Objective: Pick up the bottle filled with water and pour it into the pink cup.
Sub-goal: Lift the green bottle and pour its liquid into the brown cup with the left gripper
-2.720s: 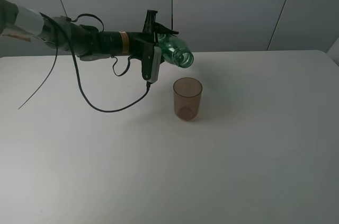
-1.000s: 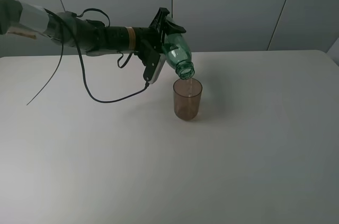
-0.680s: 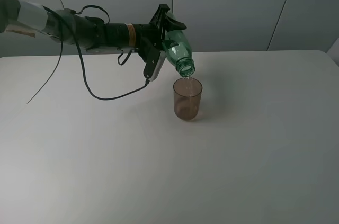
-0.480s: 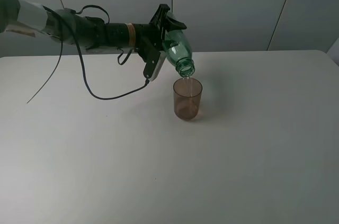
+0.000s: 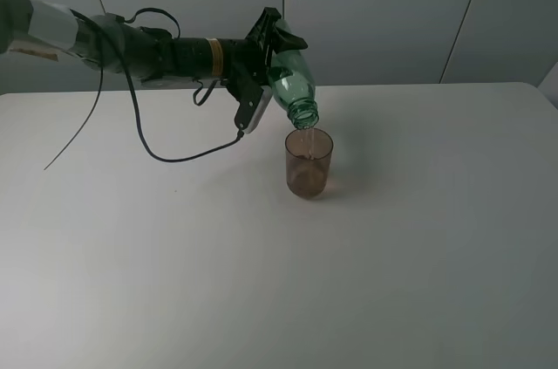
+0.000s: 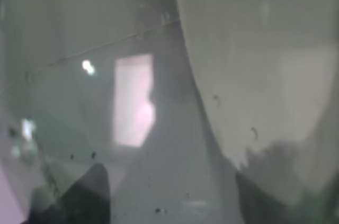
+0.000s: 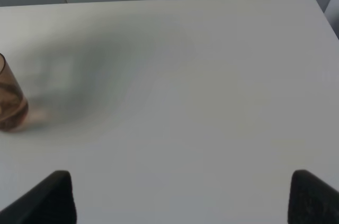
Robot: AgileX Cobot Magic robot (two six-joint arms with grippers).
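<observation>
My left gripper (image 5: 277, 62) is shut on the green-tinted bottle (image 5: 293, 88) and holds it tilted, neck down, just above the pink cup (image 5: 309, 162). A thin stream of water falls from the bottle's mouth into the cup, which stands upright on the white table and holds some water. The left wrist view is filled by the blurred wall of the bottle (image 6: 254, 75). My right gripper (image 7: 183, 203) is open and empty above bare table, well to the right of the pink cup (image 7: 9, 99). It does not show in the exterior view.
The white table (image 5: 174, 282) runs wide around the cup. A black cable (image 5: 166, 158) hangs in a loop from the left arm to its gripper, behind and left of the cup. Grey wall panels stand behind the table's far edge.
The left gripper brought the bottle right, over the cup, and tipped its neck down. Water now pours into the cup. In the last second the bottle has hardly moved.
</observation>
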